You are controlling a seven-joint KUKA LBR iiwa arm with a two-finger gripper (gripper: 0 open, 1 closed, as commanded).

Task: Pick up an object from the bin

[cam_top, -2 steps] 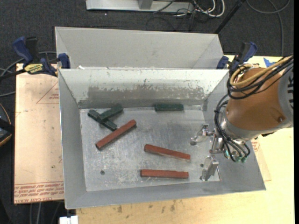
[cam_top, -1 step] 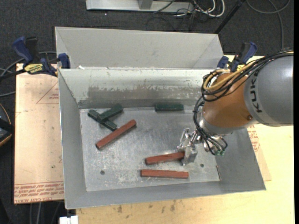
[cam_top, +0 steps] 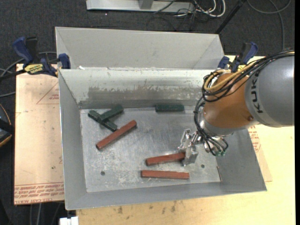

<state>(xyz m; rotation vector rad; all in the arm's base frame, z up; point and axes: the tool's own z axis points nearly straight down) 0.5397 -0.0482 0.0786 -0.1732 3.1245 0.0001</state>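
Gripper (cam_top: 189, 153) was down at the floor of the grey metal bin (cam_top: 140, 74), lower right of centre in the frame. It sat at the right-hand end of a reddish-brown flat bar (cam_top: 161, 160). That bar lay almost level across the picture, its right end angled slightly up-frame, and its tip met the gripper's metal; whether it touched or was tucked underneath, I could not tell. I also could not tell whether the tool was open or closed, because its metal parts overlapped the bar end, so no grip on the bar was confirmed.

A second reddish-brown bar (cam_top: 165, 175) lay just below the first, near the bin floor's lower edge, roughly parallel to it and apart from it. A third reddish-brown bar (cam_top: 116, 135) lay left of centre on a diagonal, with its lower end to the left and its upper end to the right.

Two dark green pieces (cam_top: 106, 116) were in the upper left of the floor, crossing each other, just above the third bar. A single dark green bar (cam_top: 169, 108) lay flat against the foot of the back wall, upper centre, well apart from the gripper.

The arm (cam_top: 274, 93) came in from the right of the frame. Its orange cover (cam_top: 225, 109) sat over the bin's right side, with cables (cam_top: 219, 81) looped on top.
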